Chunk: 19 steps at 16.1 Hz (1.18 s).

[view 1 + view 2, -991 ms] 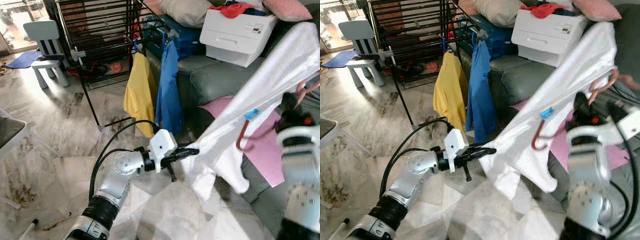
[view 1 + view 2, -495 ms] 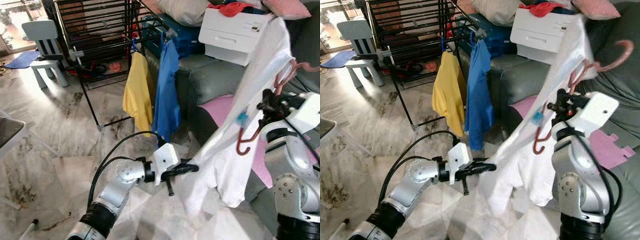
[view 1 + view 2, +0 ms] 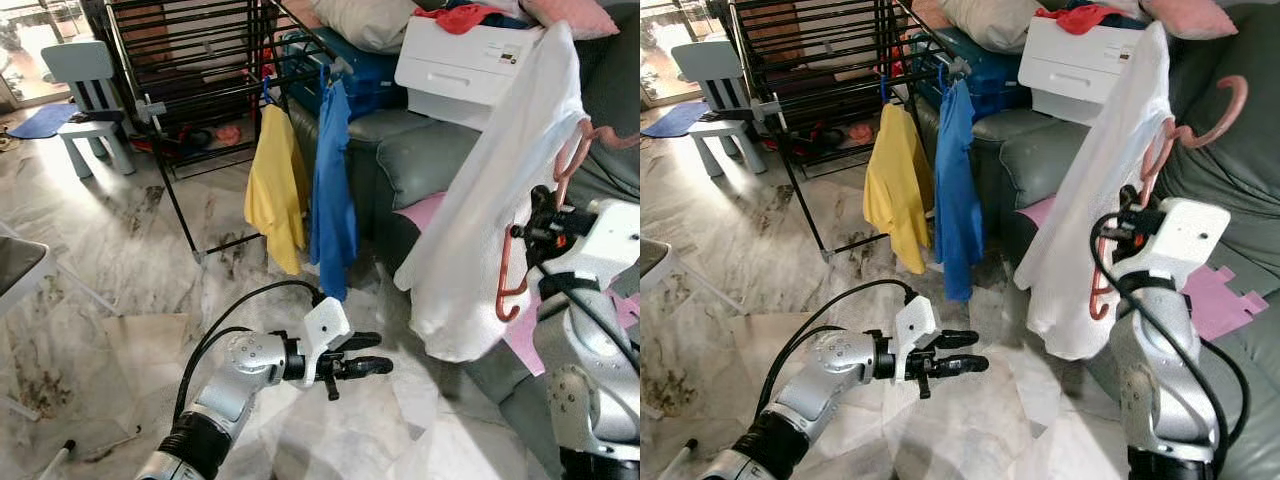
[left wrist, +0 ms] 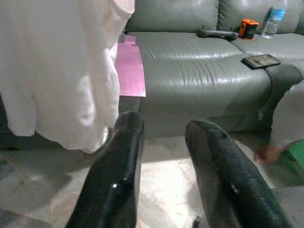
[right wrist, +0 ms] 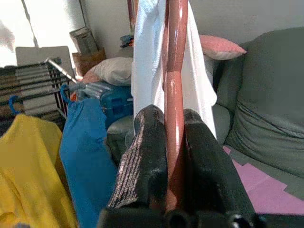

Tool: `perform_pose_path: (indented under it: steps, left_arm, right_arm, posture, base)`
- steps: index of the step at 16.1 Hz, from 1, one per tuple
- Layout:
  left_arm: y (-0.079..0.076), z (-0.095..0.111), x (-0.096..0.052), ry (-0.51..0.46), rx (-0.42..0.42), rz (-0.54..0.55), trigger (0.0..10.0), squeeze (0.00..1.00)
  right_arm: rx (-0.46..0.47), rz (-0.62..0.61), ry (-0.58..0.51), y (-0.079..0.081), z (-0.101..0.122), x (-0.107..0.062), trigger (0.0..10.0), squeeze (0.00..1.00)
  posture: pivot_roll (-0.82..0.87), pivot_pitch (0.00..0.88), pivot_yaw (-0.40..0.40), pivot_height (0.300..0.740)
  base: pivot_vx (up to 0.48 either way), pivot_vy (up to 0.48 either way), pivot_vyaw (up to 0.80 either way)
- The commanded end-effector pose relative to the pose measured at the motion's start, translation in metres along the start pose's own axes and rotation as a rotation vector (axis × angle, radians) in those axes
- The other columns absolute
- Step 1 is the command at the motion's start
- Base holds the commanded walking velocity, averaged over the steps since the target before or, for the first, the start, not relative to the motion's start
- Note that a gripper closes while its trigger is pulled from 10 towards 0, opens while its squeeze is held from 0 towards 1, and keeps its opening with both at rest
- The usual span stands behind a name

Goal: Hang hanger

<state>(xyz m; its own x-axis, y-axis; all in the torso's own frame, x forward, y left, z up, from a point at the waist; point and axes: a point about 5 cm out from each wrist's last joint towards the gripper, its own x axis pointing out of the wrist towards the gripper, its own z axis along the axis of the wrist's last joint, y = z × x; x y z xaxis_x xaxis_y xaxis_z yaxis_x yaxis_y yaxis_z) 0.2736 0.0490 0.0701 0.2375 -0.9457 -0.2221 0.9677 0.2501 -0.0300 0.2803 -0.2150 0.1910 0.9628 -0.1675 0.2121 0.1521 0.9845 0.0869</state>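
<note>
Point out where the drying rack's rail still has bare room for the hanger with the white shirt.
The drying rack rail is bare left of the yellow shirt, toward the small chair. Crowded: yellow shirt and blue shirt hang close together by the sofa. The right claw grips the red hanger carrying the white shirt; the left claw is open.
</note>
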Motion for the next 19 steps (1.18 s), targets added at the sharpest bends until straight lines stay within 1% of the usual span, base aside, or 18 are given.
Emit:
perform_pose_path:
  steps: [1, 2, 3, 4, 5, 6, 7, 8, 9, 11, 13, 14, 15, 18, 19]
  left_arm:
    - [0.009, 0.008, -0.005, -0.034, 0.036, 0.062, 10.0, 1.0]
    - [0.013, 0.013, -0.007, -0.05, 0.045, 0.087, 10.0, 1.0]
    - [0.02, 0.021, -0.009, -0.072, 0.069, 0.13, 10.0, 1.0]
    - [0.029, 0.03, -0.012, -0.096, 0.101, 0.178, 10.0, 1.0]
    - [0.036, 0.038, -0.015, -0.11, 0.146, 0.203, 10.0, 1.0]
    - [0.038, 0.042, -0.016, -0.113, 0.163, 0.203, 10.0, 1.0]
    - [0.039, 0.044, -0.017, -0.112, 0.185, 0.19, 10.0, 1.0]
    - [0.038, 0.045, -0.017, -0.094, 0.236, 0.167, 10.0, 1.0]
    - [0.039, 0.046, -0.018, -0.088, 0.282, 0.157, 10.0, 1.0]
    - [0.044, 0.05, -0.019, -0.09, 0.3, 0.184, 10.0, 1.0]
    - [0.042, 0.047, -0.019, -0.063, 0.374, 0.176, 10.0, 1.0]
    - [0.041, 0.046, -0.019, -0.062, 0.39, 0.168, 10.0, 1.0]
    - [0.04, 0.044, -0.019, -0.06, 0.401, 0.162, 10.0, 1.0]
    - [0.04, 0.047, -0.021, -0.059, 0.44, 0.146, 10.0, 1.0]
    - [0.041, 0.048, -0.024, -0.05, 0.472, 0.132, 10.0, 1.0]
  right_arm:
    - [-0.043, 0.059, -0.03, 0.007, 0.002, -0.004, 10.0, 0.0]
    - [-0.07, 0.076, -0.027, 0.008, -0.001, -0.008, 10.0, 0.0]
    - [-0.079, 0.121, -0.018, 0.01, -0.006, -0.015, 10.0, 0.0]
    - [-0.085, 0.181, 0.009, 0.013, -0.015, -0.027, 10.0, 0.0]
    - [-0.111, 0.236, 0.052, 0.014, -0.024, -0.042, 10.0, 0.0]
    - [-0.124, 0.27, 0.066, 0.015, -0.027, -0.049, 10.0, 0.0]
    - [-0.126, 0.332, 0.087, 0.017, -0.032, -0.06, 10.0, 0.0]
    - [-0.102, 0.411, 0.122, 0.021, -0.036, -0.071, 10.0, 0.0]
    - [-0.115, 0.478, 0.145, 0.025, -0.04, -0.08, 10.0, 0.0]
    - [-0.138, 0.555, 0.18, 0.026, -0.044, -0.091, 10.0, 0.0]
    - [-0.2, 0.643, 0.222, 0.02, -0.048, -0.105, 10.0, 0.0]
    - [-0.203, 0.663, 0.231, 0.018, -0.048, -0.108, 10.0, 0.0]
    - [-0.218, 0.678, 0.254, 0.013, -0.048, -0.112, 10.0, 0.0]
    - [-0.27, 0.691, 0.295, -0.002, -0.05, -0.118, 10.0, 0.0]
    - [-0.293, 0.704, 0.317, -0.008, -0.051, -0.122, 10.0, 0.0]
  posture:
    - [-0.06, 0.0, 0.024, 0.74]
    - [-0.05, 0.0, 0.022, 0.74]
    - [-0.05, 0.0, 0.022, 0.74]
    - [-0.05, 0.0, 0.019, 0.74]
    - [-0.06, 0.0, 0.021, 0.74]
    - [-0.06, 0.0, 0.022, 0.74]
    - [-0.06, 0.0, 0.024, 0.74]
    - [-0.06, 0.0, 0.025, 0.74]
    - [-0.06, 0.0, 0.025, 0.74]
    - [-0.06, 0.0, 0.025, 0.74]
    - [-0.06, 0.0, 0.021, 0.74]
    - [-0.06, 0.0, 0.02, 0.74]
    - [-0.06, 0.0, 0.019, 0.74]
    - [-0.06, 0.0, 0.018, 0.74]
    - [-0.06, 0.0, 0.021, 0.74]
  base:
    - [0.0, 0.0, 0.0]
    - [0.0, 0.0, 0.0]
    - [0.0, 0.0, 0.0]
    - [0.0, 0.0, 0.0]
    - [0.0, 0.0, 0.0]
    - [0.0, 0.0, 0.0]
    - [0.0, 0.0, 0.0]
    - [0.0, 0.0, 0.0]
    - [0.0, 0.0, 0.0]
    - [0.0, 0.0, 0.0]
    - [0.0, 0.0, 0.0]
    - [0.0, 0.0, 0.0]
    - [0.0, 0.0, 0.0]
    - [0.0, 0.0, 0.0]
    - [0.0, 0.0, 0.0]
